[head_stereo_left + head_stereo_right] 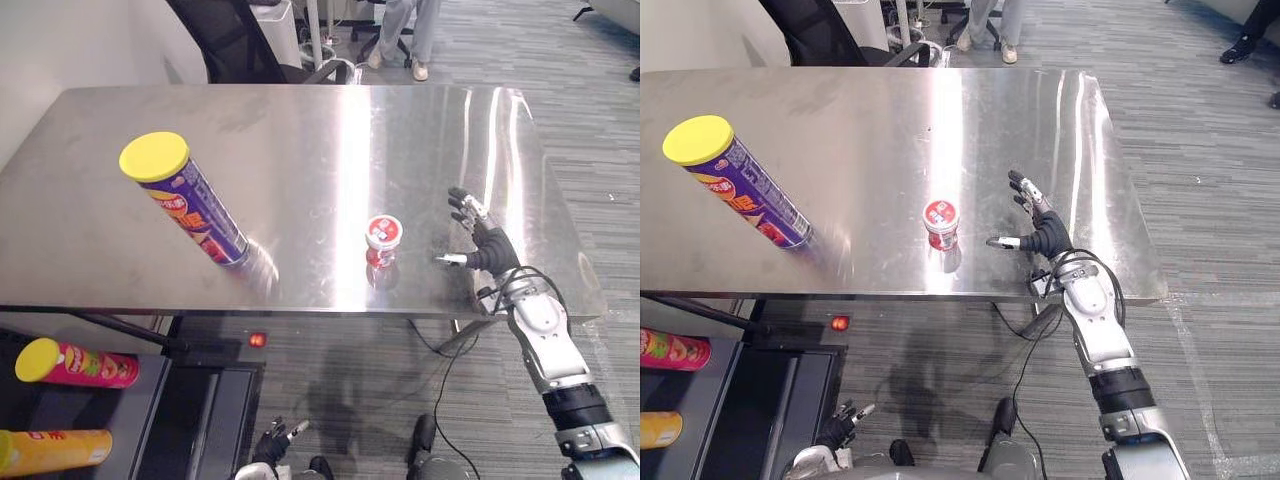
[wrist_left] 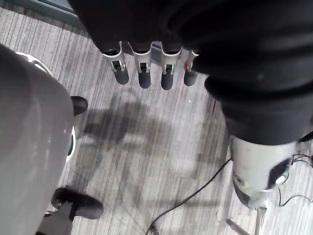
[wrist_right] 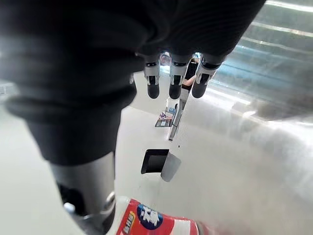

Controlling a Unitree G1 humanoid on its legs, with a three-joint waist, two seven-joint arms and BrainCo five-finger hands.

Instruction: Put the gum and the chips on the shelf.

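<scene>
Steel table [image 1: 300, 140]: chips can [image 1: 186, 202], gum tub [image 1: 383, 240], spread right robot hand [image 1: 488, 248] beside it.

Three chip cans are showing: a purple can [image 1: 190, 212], a pink can [image 1: 78, 364] and an orange can [image 1: 55, 450]. One gum tub [image 1: 383, 240] is showing. One steel table [image 1: 300, 130] is standing, one black chair [image 1: 230, 45] is sitting behind it, and one person [image 1: 408, 30] is standing beyond.

Steel table [image 1: 300, 150]; black chair [image 1: 225, 40], person's legs [image 1: 410, 30] behind.
</scene>
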